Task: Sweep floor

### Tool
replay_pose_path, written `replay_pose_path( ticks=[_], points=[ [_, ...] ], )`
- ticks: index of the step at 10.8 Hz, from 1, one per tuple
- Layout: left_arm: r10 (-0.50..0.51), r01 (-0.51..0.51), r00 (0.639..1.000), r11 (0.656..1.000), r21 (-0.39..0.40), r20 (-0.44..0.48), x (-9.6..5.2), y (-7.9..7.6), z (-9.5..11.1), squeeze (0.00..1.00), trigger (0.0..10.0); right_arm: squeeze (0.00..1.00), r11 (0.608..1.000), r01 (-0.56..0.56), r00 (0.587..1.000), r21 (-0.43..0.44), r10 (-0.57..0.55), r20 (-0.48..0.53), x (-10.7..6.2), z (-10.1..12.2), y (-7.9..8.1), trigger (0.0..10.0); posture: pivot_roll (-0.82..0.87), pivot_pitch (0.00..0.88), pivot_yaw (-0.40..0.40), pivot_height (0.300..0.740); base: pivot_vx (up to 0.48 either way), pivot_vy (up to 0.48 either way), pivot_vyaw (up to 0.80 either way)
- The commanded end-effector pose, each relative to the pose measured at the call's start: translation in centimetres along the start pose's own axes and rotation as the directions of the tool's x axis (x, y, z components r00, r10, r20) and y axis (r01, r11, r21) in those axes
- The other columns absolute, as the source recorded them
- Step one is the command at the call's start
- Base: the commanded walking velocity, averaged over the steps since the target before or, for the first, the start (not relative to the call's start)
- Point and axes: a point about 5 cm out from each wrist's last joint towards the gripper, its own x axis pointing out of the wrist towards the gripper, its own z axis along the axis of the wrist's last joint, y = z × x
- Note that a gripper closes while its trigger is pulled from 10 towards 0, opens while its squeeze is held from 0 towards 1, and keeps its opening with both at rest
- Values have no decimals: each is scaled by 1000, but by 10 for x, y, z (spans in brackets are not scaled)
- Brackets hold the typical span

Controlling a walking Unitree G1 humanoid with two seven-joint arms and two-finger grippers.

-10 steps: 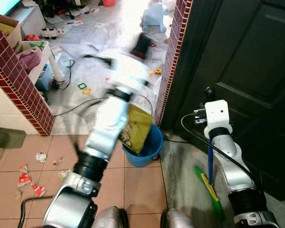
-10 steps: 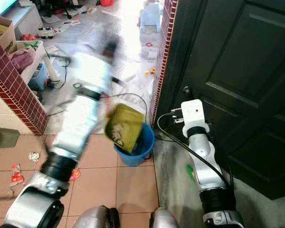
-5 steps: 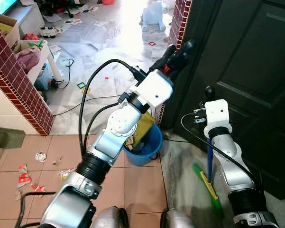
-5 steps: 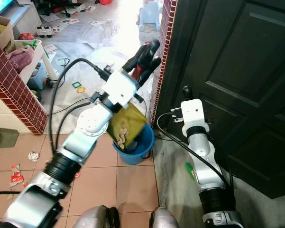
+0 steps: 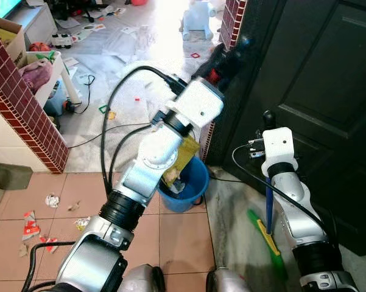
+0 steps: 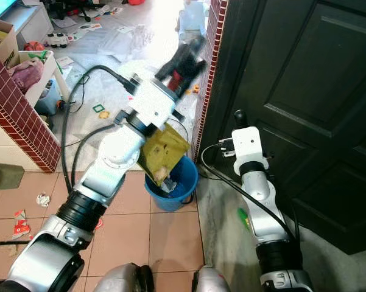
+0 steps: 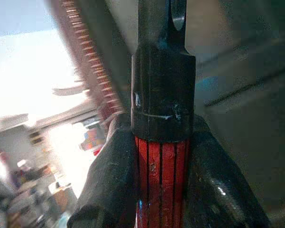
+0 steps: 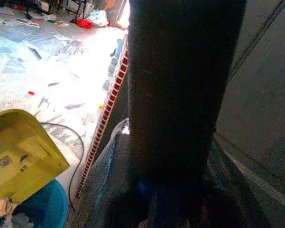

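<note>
My left fingers [image 5: 226, 59] are raised in front of the dark door [image 5: 329, 103], clamped on the dustpan's red-and-black handle [image 7: 161, 156]; the wrist view shows a finger [image 7: 113, 185] pressed to each side of the red ribbed grip. The yellow dustpan [image 6: 163, 153] hangs below that arm, tilted steeply with its mouth down over the blue bucket [image 5: 198, 185]. Scraps lie inside the bucket, and a pale wad sits at the pan's lower lip.

My right fingers [image 5: 268, 118] point straight ahead beside the door, closed around the broom's pole [image 8: 173, 90]; the dark shaft runs between them, with a blue section [image 5: 270, 210] lower down. The broom's green head [image 5: 267, 239] rests on the grey floor by my right side, near the door's foot.

The bucket stands on the tan tiles [image 5: 176, 237] at the corner of a red brick pillar [image 5: 220, 79]. Paper scraps [image 5: 52, 200] and red-and-white wrappers [image 5: 30, 226] lie on the tiles to my left, well apart from the bucket. Beyond the doorway the bright room's floor is strewn with papers and toys.
</note>
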Motion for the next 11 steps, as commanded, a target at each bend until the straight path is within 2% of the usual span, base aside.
replay_pose_path(
  ticks=[1,3,4,6,7,8,9,10,11],
  points=[
    [106,-112,984,993,31,144,17,25,32,0,10000,0,1000,4,999,-17,-3,41,0,7,-4,10000,-127,70,8,740,0,0,0],
    [272,-281,947,959,29,173,25,69,44,0,10000,0,1000,1,999,-13,-1,44,3,8,-2,10000,-115,64,2,740,0,0,0],
    [273,-289,947,954,81,171,24,78,42,0,10000,0,1000,-4,999,-10,4,45,4,8,-1,10000,-111,62,1,740,0,0,0],
    [275,-289,951,953,96,141,18,78,36,0,10000,0,1000,-7,999,-9,7,48,4,8,1,10000,-114,57,4,740,0,0,0],
    [331,-351,933,923,156,141,15,93,40,0,10000,0,1000,-3,999,-8,3,46,5,8,-1,10000,-107,55,5,740,0,0,0],
    [397,-418,908,879,229,130,9,110,41,0,10000,0,1000,1,999,-4,-1,44,5,7,-2,10000,-107,55,5,740,0,0,0],
    [458,-457,886,834,311,75,-3,125,31,0,10000,0,1000,3,998,16,-4,57,5,8,-1,10000,-94,54,7,740,0,0,0],
    [512,-472,859,785,400,10,-26,136,17,0,10000,0,999,5,997,35,-8,74,6,11,1,10000,-89,55,9,740,0,0,0],
    [555,-480,831,749,456,-36,-45,142,8,0,10000,0,999,9,996,40,-12,85,6,14,1,10000,-86,56,10,740,0,0,0]
  ],
)
